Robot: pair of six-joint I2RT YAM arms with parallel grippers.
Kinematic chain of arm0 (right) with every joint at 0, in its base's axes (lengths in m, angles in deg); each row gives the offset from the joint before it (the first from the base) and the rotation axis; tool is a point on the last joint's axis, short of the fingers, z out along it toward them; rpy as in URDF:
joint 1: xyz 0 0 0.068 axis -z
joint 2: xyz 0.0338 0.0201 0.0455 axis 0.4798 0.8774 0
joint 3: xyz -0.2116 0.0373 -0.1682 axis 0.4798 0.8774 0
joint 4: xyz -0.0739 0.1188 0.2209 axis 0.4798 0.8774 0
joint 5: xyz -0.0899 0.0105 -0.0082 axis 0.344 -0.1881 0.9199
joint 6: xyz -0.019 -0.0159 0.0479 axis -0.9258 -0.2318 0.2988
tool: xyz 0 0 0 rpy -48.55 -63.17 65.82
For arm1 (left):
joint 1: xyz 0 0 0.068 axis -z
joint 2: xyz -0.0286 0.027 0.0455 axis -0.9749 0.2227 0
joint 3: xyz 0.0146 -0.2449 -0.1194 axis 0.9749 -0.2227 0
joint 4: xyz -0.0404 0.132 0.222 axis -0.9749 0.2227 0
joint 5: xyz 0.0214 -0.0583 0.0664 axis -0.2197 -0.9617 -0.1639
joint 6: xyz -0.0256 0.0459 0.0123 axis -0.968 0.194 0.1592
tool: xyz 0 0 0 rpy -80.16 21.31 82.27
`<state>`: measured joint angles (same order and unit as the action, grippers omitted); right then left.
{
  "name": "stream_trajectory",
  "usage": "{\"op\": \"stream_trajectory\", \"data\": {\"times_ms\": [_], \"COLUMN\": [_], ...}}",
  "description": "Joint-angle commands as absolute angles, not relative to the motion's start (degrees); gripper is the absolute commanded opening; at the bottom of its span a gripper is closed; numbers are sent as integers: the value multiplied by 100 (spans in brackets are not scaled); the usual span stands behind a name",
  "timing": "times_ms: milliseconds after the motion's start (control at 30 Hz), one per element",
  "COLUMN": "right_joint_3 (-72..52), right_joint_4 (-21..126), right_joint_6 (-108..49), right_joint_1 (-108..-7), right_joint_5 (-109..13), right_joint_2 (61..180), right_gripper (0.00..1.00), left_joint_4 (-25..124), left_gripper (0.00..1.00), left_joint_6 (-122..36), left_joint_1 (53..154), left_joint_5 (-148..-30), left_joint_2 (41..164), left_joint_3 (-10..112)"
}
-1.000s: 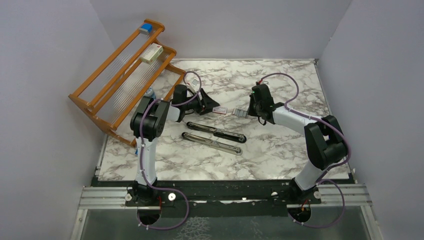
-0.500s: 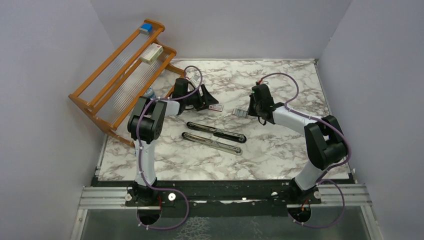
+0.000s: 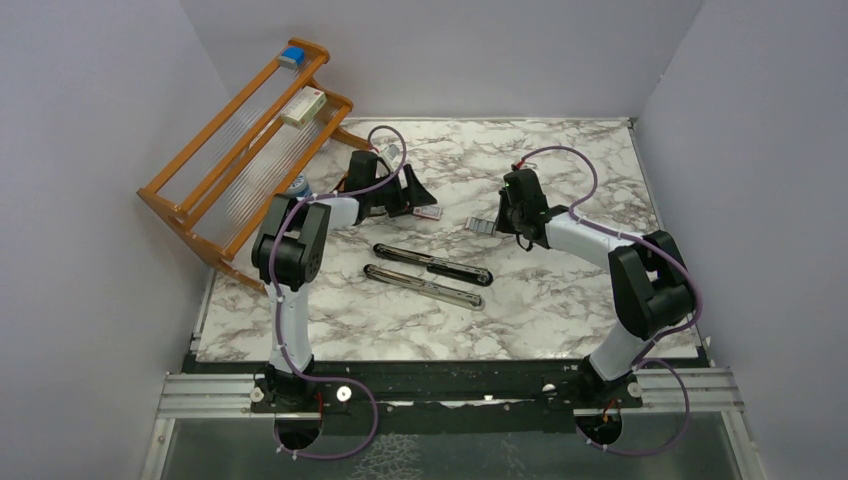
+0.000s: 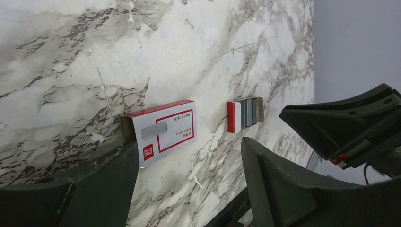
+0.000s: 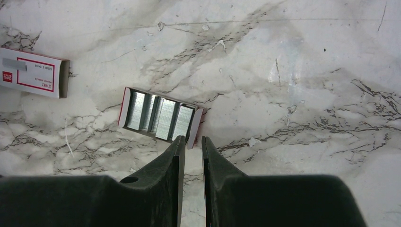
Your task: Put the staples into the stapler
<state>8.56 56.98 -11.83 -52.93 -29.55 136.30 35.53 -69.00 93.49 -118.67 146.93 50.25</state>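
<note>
The staples (image 5: 161,116) lie as silver strips in a small open tray (image 3: 482,225), seen too in the left wrist view as the tray (image 4: 243,115). My right gripper (image 5: 193,138) is nearly shut, its tips at the tray's red-and-white end flap (image 5: 197,124). The empty red-and-white packet sleeve (image 4: 165,132) lies flat on the marble, apart from the tray and at the left fingertip of my left gripper (image 4: 188,144), which is open and holds nothing. The stapler (image 3: 432,264) lies nearer as two long black parts side by side; the nearer part (image 3: 423,287) shows a silver rail.
A wooden rack (image 3: 240,150) leans at the back left, carrying a white-and-red box (image 3: 303,108) and a small blue item (image 3: 291,56). Grey walls close in the marble table (image 3: 560,300) on three sides.
My left gripper opened wider, and the packet sleeve shifted a little away from the tray. The right gripper and the tray stayed put.
</note>
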Motion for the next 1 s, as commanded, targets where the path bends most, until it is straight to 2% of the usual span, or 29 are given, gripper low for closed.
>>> {"op": "stream_trajectory", "data": {"times_ms": [0, 333, 700, 967], "right_joint_3": [917, 909, 1260, 1858], "right_joint_4": [5575, 5610, 5467, 5407], "right_joint_6": [-1243, -1304, -1437, -2073], "right_joint_1": [-5253, -5255, -5252, -5250], "right_joint_5": [-3046, -3009, -2710, -2823], "right_joint_2": [13494, 13384, 12522, 11299], "right_gripper": [22, 23, 24, 41], "left_joint_4": [3592, 5062, 6144, 6848], "left_gripper": [80, 80, 80, 81], "left_joint_6": [-6719, -5564, -4776, -4534], "left_joint_1": [9357, 9427, 9582, 9585], "left_joint_5": [-12006, -11125, -9349, -8196], "left_joint_2": [14276, 14018, 13409, 12303], "left_joint_3": [5018, 5585, 5830, 5404]}}
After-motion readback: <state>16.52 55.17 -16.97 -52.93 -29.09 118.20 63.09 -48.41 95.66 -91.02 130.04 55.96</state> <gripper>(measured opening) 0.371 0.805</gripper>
